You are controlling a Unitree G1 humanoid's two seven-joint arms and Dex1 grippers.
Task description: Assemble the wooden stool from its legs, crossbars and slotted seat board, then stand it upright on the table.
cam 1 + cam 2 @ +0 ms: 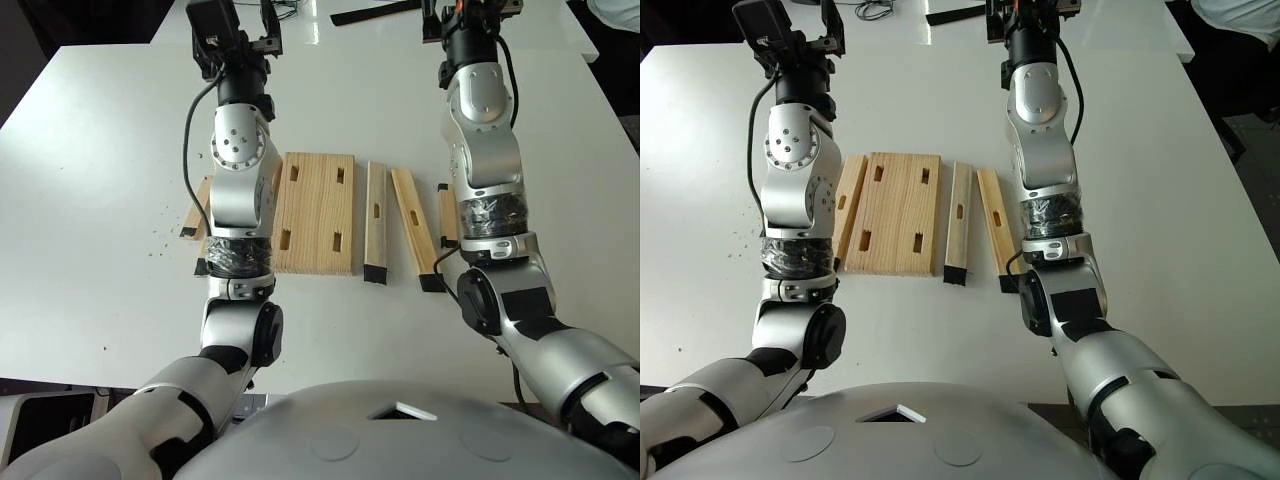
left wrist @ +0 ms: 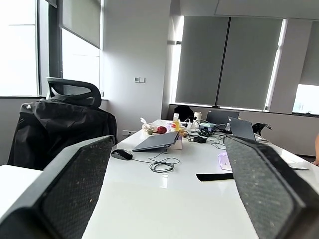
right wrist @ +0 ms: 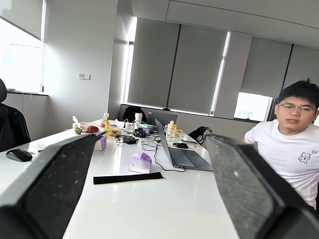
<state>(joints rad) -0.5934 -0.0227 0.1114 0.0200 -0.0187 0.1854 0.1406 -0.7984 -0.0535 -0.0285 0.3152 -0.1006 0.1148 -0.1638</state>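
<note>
- While neither claw is gripping anything, I am reading this as the very start of the assembly: every wooden part is lying flat and loose on the table (image 1: 80, 150), and no joint is looking made
- I am seeing the left gripper (image 2: 168, 144) spread wide with nothing between its fingers, hovering over the far side of the table, past the parts
- I am seeing the right gripper (image 3: 149, 139) gaping the same way, also holding nothing, out beyond the far ends of the parts
- I am finding the slotted seat board (image 1: 315, 210) lying flat in the middle, between my two forearms
- I am judging that the next move is calling for one arm to come back toward me and down onto a slim piece, with the fingers lined up across its narrow width
- I am counting one seat board, showing four slots
- I am counting six slim pieces: a tilted piece (image 1: 190, 212) and a mostly hidden one left of my left forearm, a slotted piece (image 1: 850, 195) just beside the board's left edge, a straight strip (image 1: 375, 220) and an angled strip (image 1: 412, 225) right of the board, and a half-hidden piece (image 1: 447, 212) behind my right forearm
- I am not managing to tell legs from crossbars, and more pieces could be lying under the arms
</note>
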